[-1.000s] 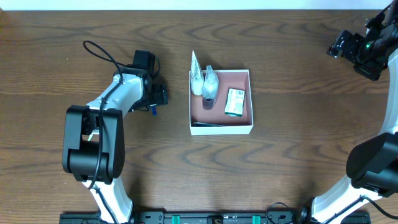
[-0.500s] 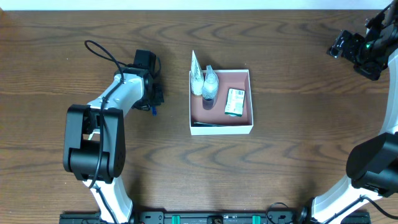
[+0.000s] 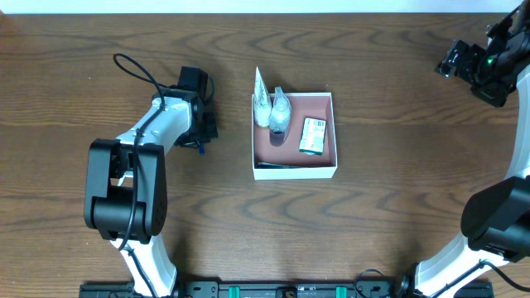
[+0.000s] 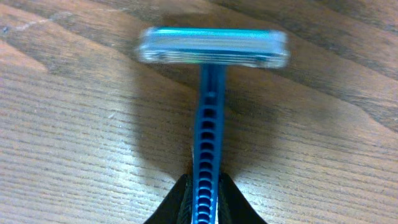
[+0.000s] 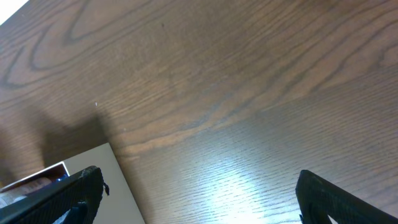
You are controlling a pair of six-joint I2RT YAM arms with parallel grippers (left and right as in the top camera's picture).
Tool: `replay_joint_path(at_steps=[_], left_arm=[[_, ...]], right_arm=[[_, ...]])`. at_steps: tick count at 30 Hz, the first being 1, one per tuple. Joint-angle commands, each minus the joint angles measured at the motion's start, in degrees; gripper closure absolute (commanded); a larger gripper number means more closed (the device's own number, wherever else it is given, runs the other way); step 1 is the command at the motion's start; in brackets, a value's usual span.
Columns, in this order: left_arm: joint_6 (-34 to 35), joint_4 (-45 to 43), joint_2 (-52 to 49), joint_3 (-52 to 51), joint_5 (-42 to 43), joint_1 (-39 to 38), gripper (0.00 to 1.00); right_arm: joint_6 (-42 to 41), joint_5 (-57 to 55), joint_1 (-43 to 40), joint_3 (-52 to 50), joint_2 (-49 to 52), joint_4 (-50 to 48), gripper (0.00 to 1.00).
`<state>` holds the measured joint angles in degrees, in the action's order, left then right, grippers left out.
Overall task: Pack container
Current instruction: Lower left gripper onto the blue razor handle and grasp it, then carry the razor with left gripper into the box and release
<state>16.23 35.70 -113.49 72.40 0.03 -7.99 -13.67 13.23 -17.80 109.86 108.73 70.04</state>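
Observation:
The container (image 3: 295,170), a square white box with a pink inside, stands mid-table. It holds a clear bottle (image 3: 280,113), a white tube, a green soap packet (image 3: 313,136) and a dark item along its near wall. To its left, my left gripper (image 3: 204,132) is down at the table, shut on the handle of a blue razor (image 4: 208,106). The razor's head (image 4: 212,48) points away from the fingers (image 4: 231,198), just over the wood. My right gripper (image 3: 462,60) is at the far right back, open with nothing in it (image 5: 205,199).
The left arm's black cable (image 3: 137,66) loops over the table behind the arm. A white-edged thing (image 5: 118,180) shows at the lower left of the right wrist view; I cannot tell what it is. Bare wood surrounds the container.
My left gripper has closed from wide open onto the razor handle and shifted slightly. The right arm and the container's contents have not moved.

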Motion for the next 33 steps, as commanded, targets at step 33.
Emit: replay_joint_path(at_steps=[33], left_arm=[[-10.08, -1.11, 41.03, 0.66, 15.21, -4.20, 0.87]], right_arm=[[-0.66, 0.07, -0.31, 0.61, -0.42, 0.04, 0.01]])
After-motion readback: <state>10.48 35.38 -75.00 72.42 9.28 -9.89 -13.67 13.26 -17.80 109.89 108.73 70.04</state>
